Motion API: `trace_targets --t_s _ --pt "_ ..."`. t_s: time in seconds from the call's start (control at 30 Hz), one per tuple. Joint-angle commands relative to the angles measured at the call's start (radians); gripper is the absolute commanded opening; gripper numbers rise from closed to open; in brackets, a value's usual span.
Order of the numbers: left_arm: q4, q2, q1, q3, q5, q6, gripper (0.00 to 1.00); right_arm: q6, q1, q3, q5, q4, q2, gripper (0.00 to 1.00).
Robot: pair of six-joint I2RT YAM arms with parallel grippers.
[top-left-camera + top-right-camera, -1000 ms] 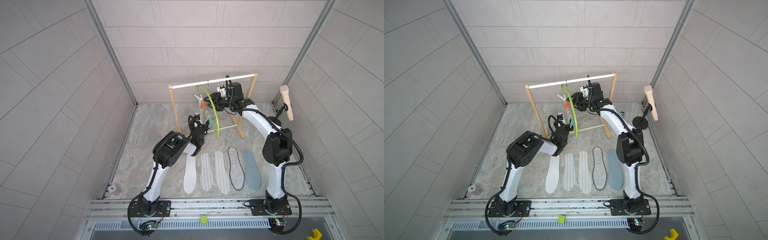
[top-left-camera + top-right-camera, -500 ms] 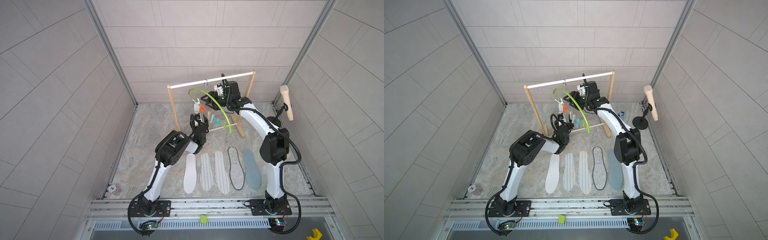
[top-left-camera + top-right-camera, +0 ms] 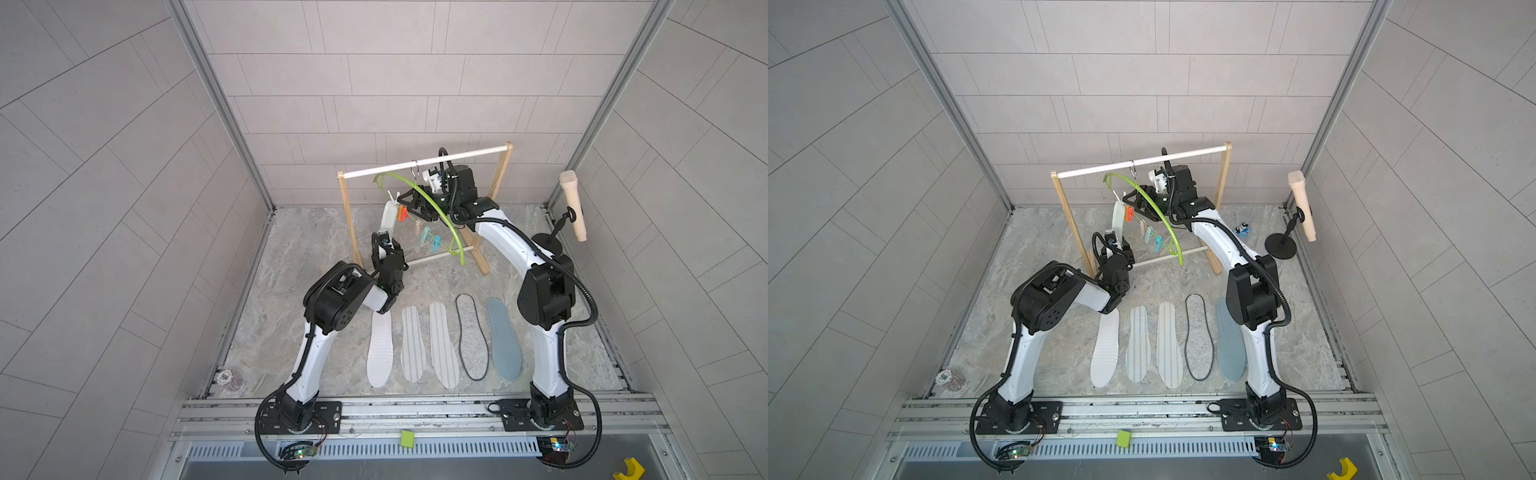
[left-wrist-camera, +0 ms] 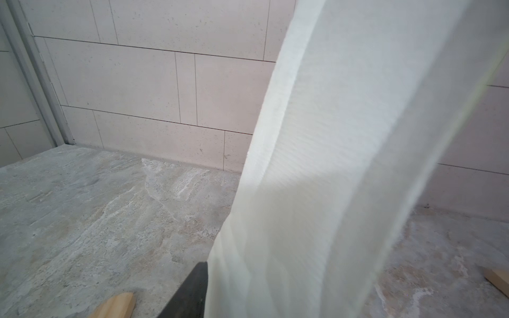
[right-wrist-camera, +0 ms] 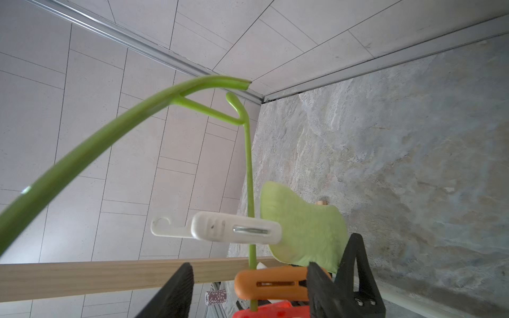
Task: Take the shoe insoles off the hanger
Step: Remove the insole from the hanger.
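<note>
On the grey marbled floor (image 3: 316, 249): five flat foot-shaped shoe insoles (image 3: 444, 345), done. Outstanding: pale mint insole (image 3: 387, 218), pegged to lime-green arched plastic hanger (image 5: 82, 151). Left gripper (image 3: 384, 243) at its lower end, grip undeterminable; right gripper (image 5: 249, 265) jaws apart around an orange clothespin (image 5: 272, 286).

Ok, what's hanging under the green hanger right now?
One pale mint insole, clipped by a white clothespin; the orange clothespin beside it looks empty. Its lower end is hidden behind the left end effector.

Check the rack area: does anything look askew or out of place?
Yes. The lime-green hanger hangs askew from the white rod: one end sits high, and the other dips toward the lower rod.
</note>
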Motion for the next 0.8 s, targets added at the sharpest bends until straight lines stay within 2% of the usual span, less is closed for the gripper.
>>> trace_targets --t_s 0.0,0.33,0.63,0.77 --pt "0.045 -0.05 0.009 -0.025 -0.031 0.001 0.46 0.025 0.01 -0.027 -0.001 0.14 -0.038 0.68" --pt "0.068 -0.096 0.021 -0.072 -0.036 0.012 0.35 0.101 0.022 -0.051 -0.003 0.273 -0.016 0.7" --pt "0.074 -0.136 0.03 -0.11 -0.052 0.024 0.26 0.092 0.036 -0.069 0.032 0.268 -0.011 0.68" --pt "0.074 -0.151 0.034 -0.122 -0.048 0.04 0.23 0.064 0.044 -0.035 0.076 0.17 -0.006 0.68"
